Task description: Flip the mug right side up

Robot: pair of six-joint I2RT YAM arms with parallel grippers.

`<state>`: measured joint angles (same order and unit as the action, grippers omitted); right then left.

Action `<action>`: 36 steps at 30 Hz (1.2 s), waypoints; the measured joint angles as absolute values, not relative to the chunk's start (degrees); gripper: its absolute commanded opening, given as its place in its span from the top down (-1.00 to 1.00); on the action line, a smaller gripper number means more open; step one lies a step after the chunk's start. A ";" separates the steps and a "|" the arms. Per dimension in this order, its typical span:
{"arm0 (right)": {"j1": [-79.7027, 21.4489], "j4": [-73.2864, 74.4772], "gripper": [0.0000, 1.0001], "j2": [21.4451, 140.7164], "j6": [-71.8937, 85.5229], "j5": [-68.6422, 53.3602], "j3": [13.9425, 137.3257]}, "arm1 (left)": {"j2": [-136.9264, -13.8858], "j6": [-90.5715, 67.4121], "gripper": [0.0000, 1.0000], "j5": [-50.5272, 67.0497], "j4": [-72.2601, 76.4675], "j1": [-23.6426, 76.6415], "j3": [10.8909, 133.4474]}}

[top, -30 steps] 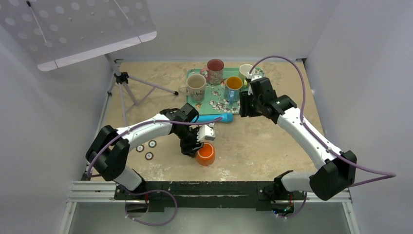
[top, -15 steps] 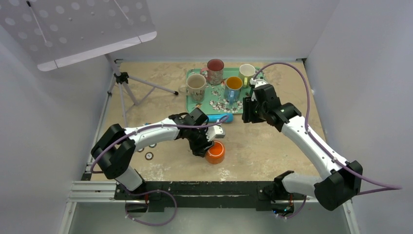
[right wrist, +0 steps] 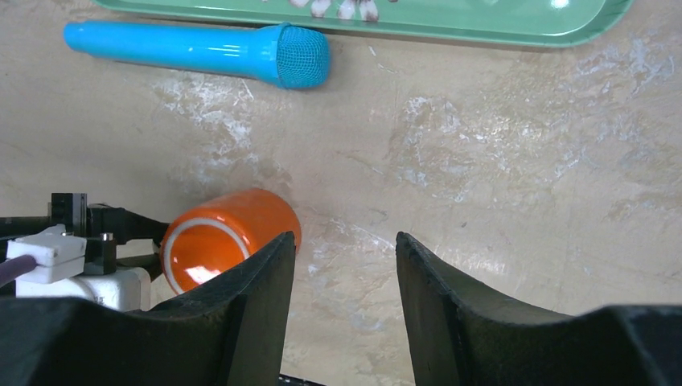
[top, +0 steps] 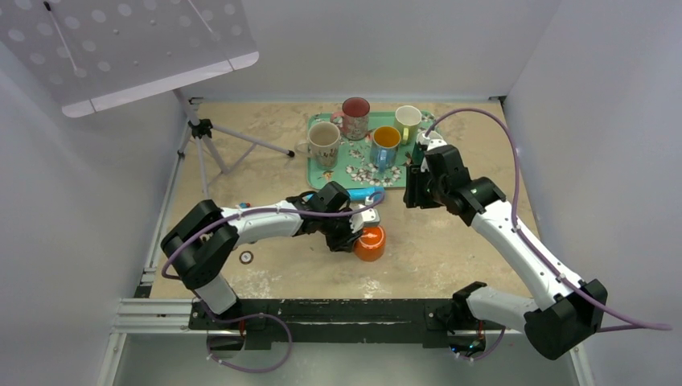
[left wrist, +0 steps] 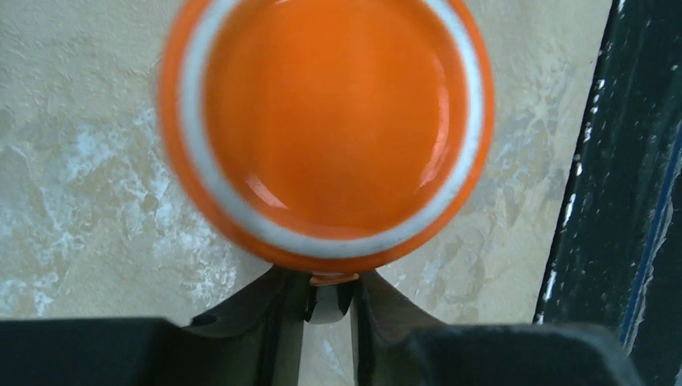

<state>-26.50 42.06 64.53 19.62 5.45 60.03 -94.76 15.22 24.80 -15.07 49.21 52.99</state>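
The orange mug (top: 370,243) stands upside down on the table, its white-ringed base (left wrist: 326,129) turned toward the left wrist camera. My left gripper (top: 352,233) is at the mug's left side, and its jaws (left wrist: 330,281) are shut on the mug's handle, of which a small orange piece shows between the fingers. The mug's mouth is hidden. My right gripper (top: 412,190) hangs open above the table, to the right of the mug (right wrist: 229,233) and beyond it, with nothing between its fingers (right wrist: 344,241).
A green floral tray (top: 310,153) at the back holds several upright mugs. A blue microphone (right wrist: 201,50) lies just in front of the tray. A tripod (top: 205,133) stands at back left. Small rings (top: 246,257) lie near the left arm. The black rail (left wrist: 627,201) runs along the near edge.
The left arm moved right and slightly back with the mug, which stayed base-up. The left jaws narrowed on the handle. The right arm drifted slightly right.
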 measured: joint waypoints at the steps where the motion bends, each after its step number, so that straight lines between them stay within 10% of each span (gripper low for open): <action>1: -26.50 42.26 -0.05 64.53 19.68 5.50 60.03 | -94.89 14.92 0.90 25.12 -14.37 49.21 52.95; 15: -26.11 38.28 -0.87 52.64 27.92 -1.30 57.17 | -95.02 1.96 1.00 38.87 -29.04 39.94 67.77; 21: -25.69 22.70 -0.93 48.21 41.19 -12.14 51.99 | -94.19 -9.82 1.00 46.63 -32.38 34.83 83.18; 32: -25.54 -2.37 -0.56 49.12 59.29 -16.21 44.95 | -92.77 -27.00 1.00 55.90 -29.26 32.64 88.95; 36: -25.36 -9.39 0.10 50.15 61.84 -16.10 44.36 | -92.66 -30.52 1.00 57.91 -25.78 32.82 87.92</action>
